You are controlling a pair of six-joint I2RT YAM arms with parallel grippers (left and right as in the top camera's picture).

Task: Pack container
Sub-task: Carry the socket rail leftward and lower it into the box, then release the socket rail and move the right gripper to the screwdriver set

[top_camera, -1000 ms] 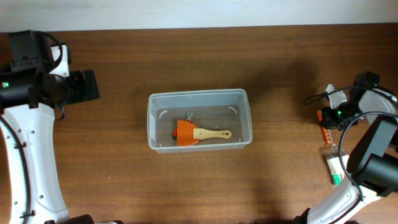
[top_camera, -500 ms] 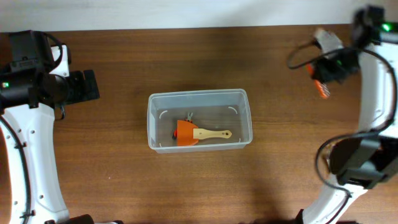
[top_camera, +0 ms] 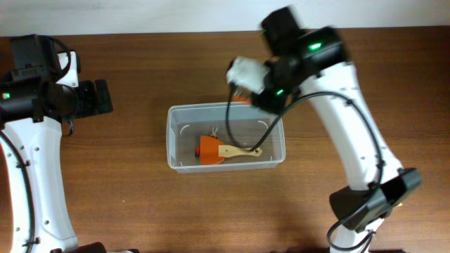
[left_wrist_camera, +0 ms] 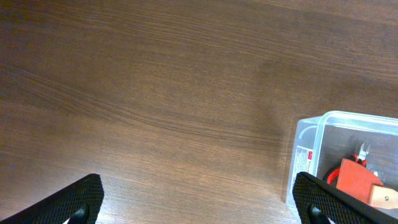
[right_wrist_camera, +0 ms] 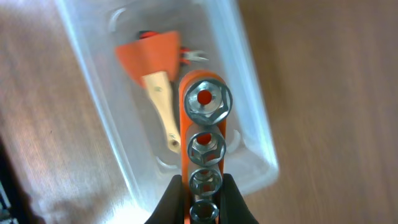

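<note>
The right gripper [right_wrist_camera: 202, 202] clamps an orange socket rail [right_wrist_camera: 203, 148] above the container [top_camera: 168, 137], at its far rim. The left gripper [left_wrist_camera: 198, 190], spread wide, stands farther away.

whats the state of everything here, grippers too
container: open, no lid, upright on the table, partly packed
scraper: lying flat inside the container
small red-handled tool: lying in the container beside the scraper
socket rail: clamped in the right gripper, over the container, not yet in it
right gripper: shut on the socket rail
left gripper: open, empty, over bare table
</note>
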